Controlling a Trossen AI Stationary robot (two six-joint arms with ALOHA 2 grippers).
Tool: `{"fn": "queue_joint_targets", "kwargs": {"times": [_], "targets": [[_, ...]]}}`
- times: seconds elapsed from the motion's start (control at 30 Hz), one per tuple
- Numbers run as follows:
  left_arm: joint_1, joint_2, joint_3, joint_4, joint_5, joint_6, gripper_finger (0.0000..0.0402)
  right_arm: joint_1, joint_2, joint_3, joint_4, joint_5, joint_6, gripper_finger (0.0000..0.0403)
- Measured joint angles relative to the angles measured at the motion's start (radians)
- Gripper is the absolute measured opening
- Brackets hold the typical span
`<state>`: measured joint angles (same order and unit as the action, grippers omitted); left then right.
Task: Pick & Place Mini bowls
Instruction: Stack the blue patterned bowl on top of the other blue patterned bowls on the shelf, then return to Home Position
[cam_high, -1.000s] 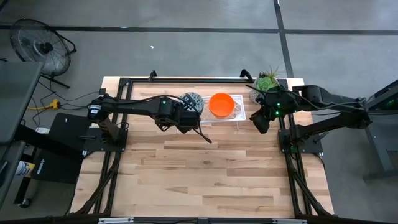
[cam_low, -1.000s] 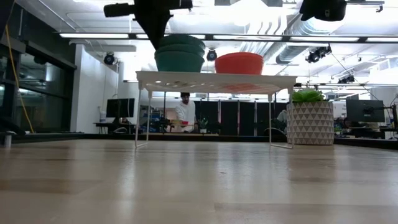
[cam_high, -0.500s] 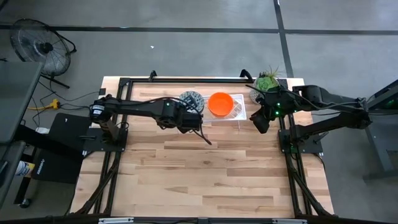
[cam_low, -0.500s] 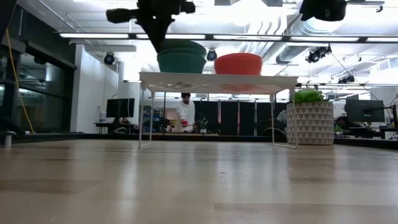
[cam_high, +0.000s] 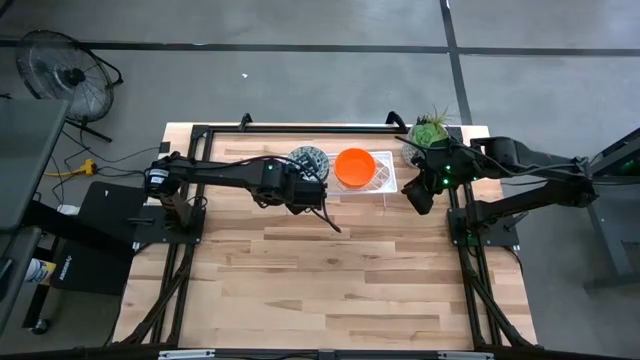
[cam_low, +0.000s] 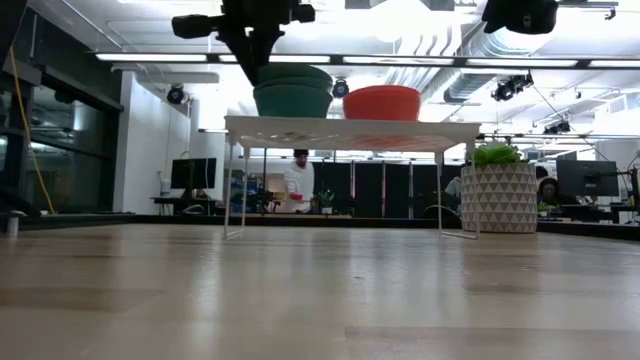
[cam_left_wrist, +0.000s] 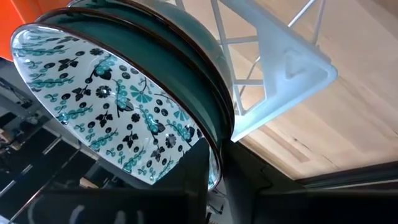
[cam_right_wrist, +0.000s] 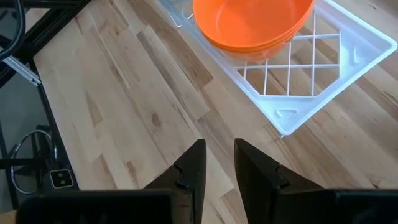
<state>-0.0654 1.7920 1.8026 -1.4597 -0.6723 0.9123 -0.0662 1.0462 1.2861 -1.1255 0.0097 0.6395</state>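
A white wire rack (cam_high: 382, 181) stands at the table's far side. On it rest a stack of mosaic-patterned mini bowls (cam_high: 309, 158), teal on the outside (cam_low: 292, 91), and beside it a stack of orange mini bowls (cam_high: 355, 167) (cam_right_wrist: 252, 22). My left gripper (cam_high: 304, 188) is at the near side of the patterned stack, starting to open at the top bowl's rim. My right gripper (cam_high: 420, 190) hangs in the air off the rack's right end, its fingers (cam_right_wrist: 217, 155) a narrow gap apart and holding nothing. My left gripper is letting go of the rim of the top patterned bowl (cam_left_wrist: 214, 155) at its near side, one finger (cam_left_wrist: 194, 171) inside the bowl and the other (cam_left_wrist: 245, 177) outside. It comes from above (cam_low: 250, 40), slanting. The bowl still sits nested on its stack on the rack.
A pale patterned pot with a green plant (cam_high: 428, 130) (cam_low: 497, 196) stands at the far right corner, just beyond the rack's end. Wide bare wood (cam_high: 330, 280) lies on the near side of the rack. A person (cam_low: 298, 180) shows in the room behind.
My left gripper has moved a little toward the table's right, still at the patterned stack's rim. The rack and the patterned stack have slid slightly the same way. My right arm has kept still.
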Motion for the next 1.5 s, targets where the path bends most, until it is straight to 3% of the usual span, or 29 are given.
{"fn": "queue_joint_targets", "kwargs": {"times": [0.33,0.6,0.77,1.0,1.3,1.5], "targets": [[0.0,-0.001,-0.001,0.0,-0.032,0.0,0.0067,0.0,0.0,0.0,0.0,-0.015,0.0,0.0071],[0.0,-0.016,0.008,-0.021,-0.039,0.0,0.0121,0.0,0.0,0.0,0.0,-0.015,0.0,0.0071],[0.0,-0.025,0.093,-0.047,-0.022,-0.001,0.015,0.0,0.0,0.0,0.0,-0.016,0.0,0.0071],[0.0,-0.024,0.261,-0.113,-0.019,-0.014,0.0156,0.0,0.0,0.0,0.0,-0.016,-0.012,0.0071],[-0.001,-0.049,0.435,-0.112,0.091,-0.18,0.0156,0.0,-0.009,0.0,0.001,-0.001,-0.076,0.0071],[0.0,-0.118,0.45,-0.112,0.136,-0.31,0.0156,0.001,-0.07,0.0,0.027,0.009,-0.142,0.0071]]}}
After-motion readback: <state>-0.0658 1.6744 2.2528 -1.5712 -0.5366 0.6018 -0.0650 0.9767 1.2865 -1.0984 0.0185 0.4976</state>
